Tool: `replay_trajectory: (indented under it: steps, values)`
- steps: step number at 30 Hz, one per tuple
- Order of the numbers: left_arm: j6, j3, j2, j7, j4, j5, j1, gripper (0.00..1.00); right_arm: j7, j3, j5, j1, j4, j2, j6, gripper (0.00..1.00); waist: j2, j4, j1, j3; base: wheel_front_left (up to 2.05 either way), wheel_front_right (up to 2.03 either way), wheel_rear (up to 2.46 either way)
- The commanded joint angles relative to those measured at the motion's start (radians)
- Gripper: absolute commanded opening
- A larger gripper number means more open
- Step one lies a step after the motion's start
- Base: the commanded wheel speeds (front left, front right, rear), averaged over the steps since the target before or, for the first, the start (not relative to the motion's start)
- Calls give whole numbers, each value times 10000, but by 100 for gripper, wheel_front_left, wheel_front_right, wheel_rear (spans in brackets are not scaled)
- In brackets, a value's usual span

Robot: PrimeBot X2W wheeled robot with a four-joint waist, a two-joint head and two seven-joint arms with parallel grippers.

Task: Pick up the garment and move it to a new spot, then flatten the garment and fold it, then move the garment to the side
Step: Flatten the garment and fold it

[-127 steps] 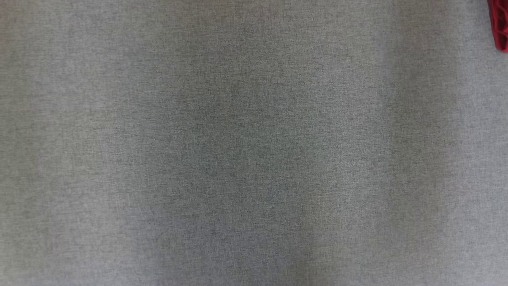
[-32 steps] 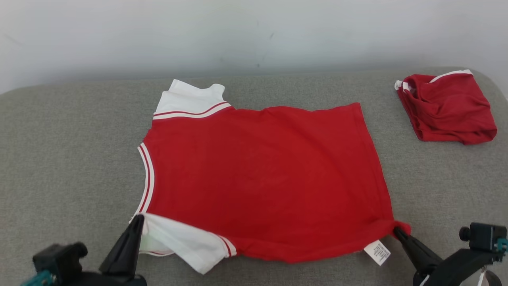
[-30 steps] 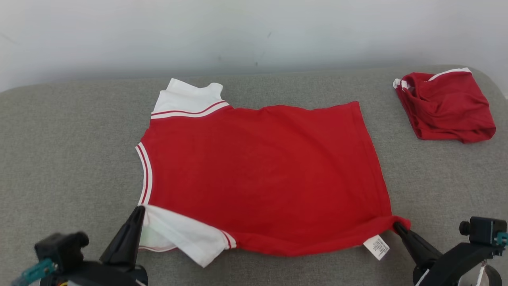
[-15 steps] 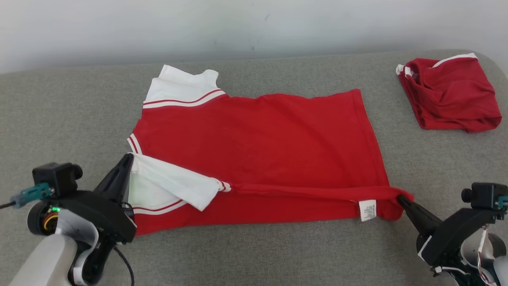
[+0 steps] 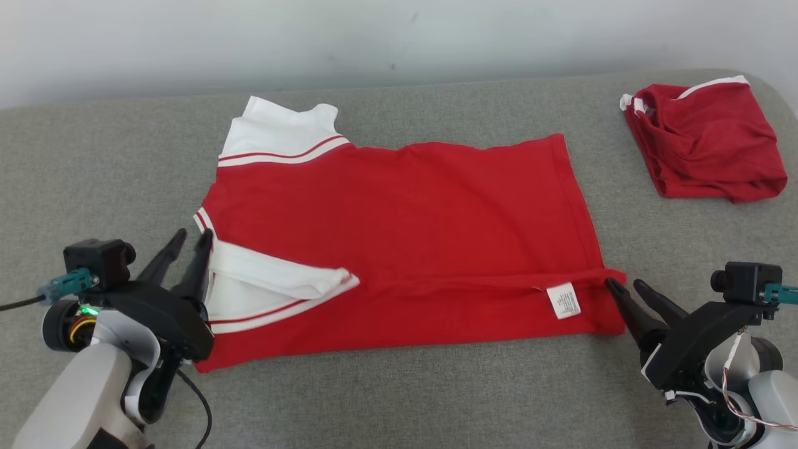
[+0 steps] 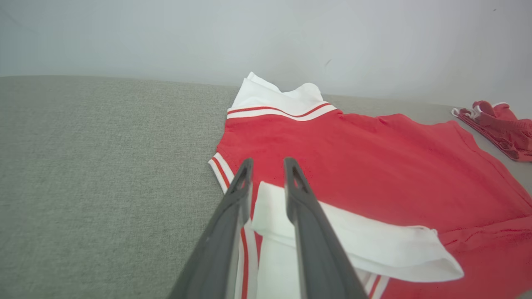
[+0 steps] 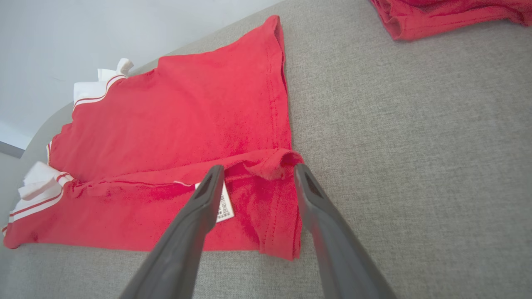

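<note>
The garment (image 5: 399,218) is a red shirt with white sleeves, spread flat on the grey padded surface (image 5: 93,168). Its near edge is turned over onto the body, forming a narrow fold. My left gripper (image 5: 190,240) stands open at the shirt's left end, with the folded white sleeve (image 6: 353,245) lying loose between its fingers (image 6: 232,207). My right gripper (image 5: 626,290) is open at the right end. The bunched hem corner (image 7: 274,162) rests just beyond my right gripper (image 7: 258,168), by the white care label (image 5: 563,300).
A second red garment (image 5: 704,143), folded, lies at the far right of the surface near its rounded edge. A pale wall (image 5: 399,37) runs behind the surface. Bare grey surface lies to the left of the shirt and in front of it.
Both grippers carried the shirt's near edge away from me and laid it over the body, then opened and let go. The head view has also shifted.
</note>
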Motion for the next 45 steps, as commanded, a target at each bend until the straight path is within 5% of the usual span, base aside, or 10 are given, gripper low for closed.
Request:
replay_trajectory:
  steps: [1,11,21,40,41,42,43,45]
  values:
    - [-30,-27,-95,-309,310,155,-127,100,-296,81,-67,-119,182,4,-26,100,-1,39,-2,-103,0,0,0]
    - [37,-82,-69,-1400,520,420,588,100,-1309,477,-133,330,529,-176,-26,100,-1,63,-2,-470,0,0,0]
    - [689,-241,-133,-1907,-682,496,2646,100,-2450,611,-1037,925,1063,-245,-26,100,-1,288,-2,-469,0,0,0]
    - [504,-429,-689,-1922,626,205,2599,100,-3331,1376,-1899,-107,2945,249,-26,100,-1,329,-2,-275,0,0,0]
    - [462,-449,-759,-1900,746,154,2549,100,-3338,1432,-1829,-153,3054,308,-26,81,-1,345,-2,-265,0,0,0]
    - [416,-441,-847,-1855,905,64,2507,100,-3373,1503,-1770,-196,3153,348,-26,46,-1,365,-2,-265,0,0,0]
    - [363,-440,-916,-1827,1048,5,2452,68,-3383,1576,-1720,-238,3244,386,-26,0,-1,380,-2,-271,0,0,0]
    - [276,-428,-1094,-1836,1286,-142,2369,0,-3467,1692,-1647,-252,3390,407,-26,0,-1,409,-2,-339,0,0,0]
